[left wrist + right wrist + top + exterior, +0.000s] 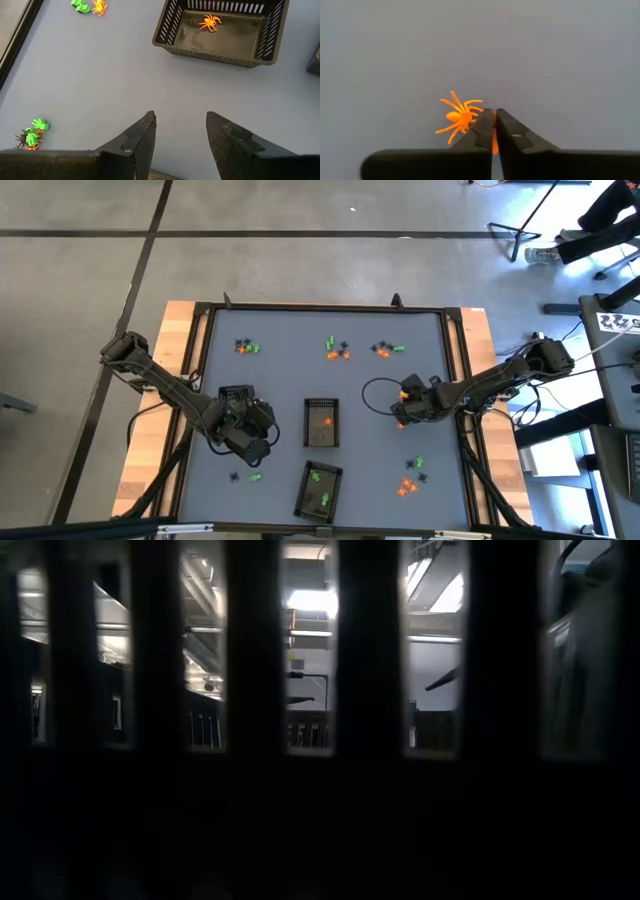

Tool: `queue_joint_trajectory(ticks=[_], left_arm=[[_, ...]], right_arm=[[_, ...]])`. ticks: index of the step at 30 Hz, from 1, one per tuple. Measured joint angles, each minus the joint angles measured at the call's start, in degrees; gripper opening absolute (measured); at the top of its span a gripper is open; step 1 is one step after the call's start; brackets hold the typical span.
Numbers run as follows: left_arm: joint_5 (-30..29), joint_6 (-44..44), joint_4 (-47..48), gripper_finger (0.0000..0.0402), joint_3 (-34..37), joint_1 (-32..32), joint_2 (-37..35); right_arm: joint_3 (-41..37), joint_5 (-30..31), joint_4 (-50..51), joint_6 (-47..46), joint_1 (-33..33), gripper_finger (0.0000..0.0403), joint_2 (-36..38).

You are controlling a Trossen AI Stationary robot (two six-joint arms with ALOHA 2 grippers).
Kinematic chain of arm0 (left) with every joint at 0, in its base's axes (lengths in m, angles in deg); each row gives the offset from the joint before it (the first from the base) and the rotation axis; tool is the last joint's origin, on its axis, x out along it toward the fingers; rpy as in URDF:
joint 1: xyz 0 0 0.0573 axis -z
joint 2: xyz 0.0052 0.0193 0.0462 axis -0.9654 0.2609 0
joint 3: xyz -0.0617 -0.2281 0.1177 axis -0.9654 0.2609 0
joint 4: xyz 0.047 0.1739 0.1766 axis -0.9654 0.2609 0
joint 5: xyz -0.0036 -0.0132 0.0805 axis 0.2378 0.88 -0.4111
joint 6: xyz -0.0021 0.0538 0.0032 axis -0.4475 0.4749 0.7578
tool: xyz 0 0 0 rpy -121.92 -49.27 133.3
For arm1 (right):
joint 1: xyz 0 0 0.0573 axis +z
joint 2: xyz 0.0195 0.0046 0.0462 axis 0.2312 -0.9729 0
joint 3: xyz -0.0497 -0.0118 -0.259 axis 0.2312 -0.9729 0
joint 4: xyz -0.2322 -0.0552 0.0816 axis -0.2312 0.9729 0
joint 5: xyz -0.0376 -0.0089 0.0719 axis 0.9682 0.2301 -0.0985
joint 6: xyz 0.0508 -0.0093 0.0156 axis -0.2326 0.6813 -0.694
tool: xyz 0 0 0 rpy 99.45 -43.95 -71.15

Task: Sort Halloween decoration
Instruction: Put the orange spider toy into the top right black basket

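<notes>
Right gripper [495,117] clenched, orange spider [460,116] just left of the tips, touching one finger, orange sliver between them. Left gripper [181,131] released, mid-left in high view.

Bare worktop [280,370] lay open between the trinket clusters; the middle tray [321,423] stood between the two arms, blocking a straight crossing.

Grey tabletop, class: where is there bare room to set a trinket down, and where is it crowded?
Bare: the grey tabletop between the far trinket clusters and the middle dark slatted tray, and the right near corner. Crowded: around the left gripper by the left tray, and the right gripper shut beside an orange plastic spider.
</notes>
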Motion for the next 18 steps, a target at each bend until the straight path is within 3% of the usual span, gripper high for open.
queue_joint_trajectory(ticks=[13, 18], left_arm=[[0.0, 0.0, 0.0, 0.0165, 0.0, 0.0, 0.0], [0.0, 0.0, 0.0, 0.0165, 0.0, 0.0, 0.0]], right_arm=[[7.4, 6.3, -0.2, 6.9, 0.0, 0.0002, -0.1], [8.1, 7.2, -14.7, 16.2, 0.0, 0.0001, 0.0]])
